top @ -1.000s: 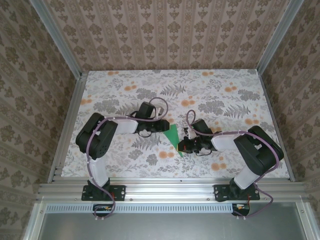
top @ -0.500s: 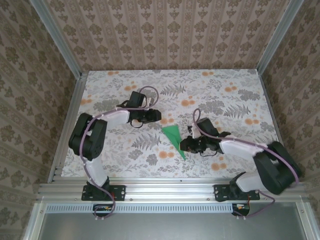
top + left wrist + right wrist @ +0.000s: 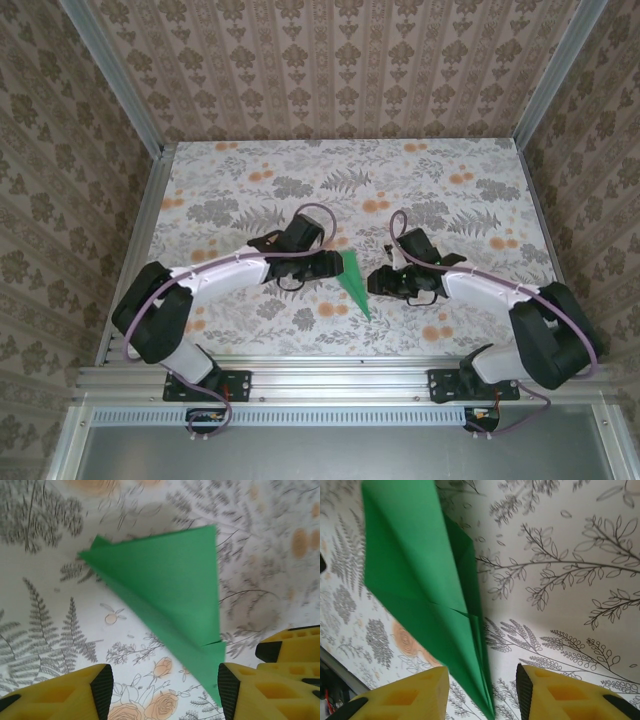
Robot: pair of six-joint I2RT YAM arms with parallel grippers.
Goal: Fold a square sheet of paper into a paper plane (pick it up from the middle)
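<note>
Right fingers (image 3: 400,695) released paper (image 3: 352,277); left fingers (image 3: 60,695) moved alongside

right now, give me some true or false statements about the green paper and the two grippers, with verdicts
1. The green paper is folded into a narrow pointed shape. True.
2. Its point faces the far wall. False: it points toward the near edge of the table.
3. It lies between the left gripper and the right gripper. True.
4. The right gripper is clamped shut on it. False: its fingers stand apart, with the paper lying on the table below them.
5. The left gripper is open. True.
</note>
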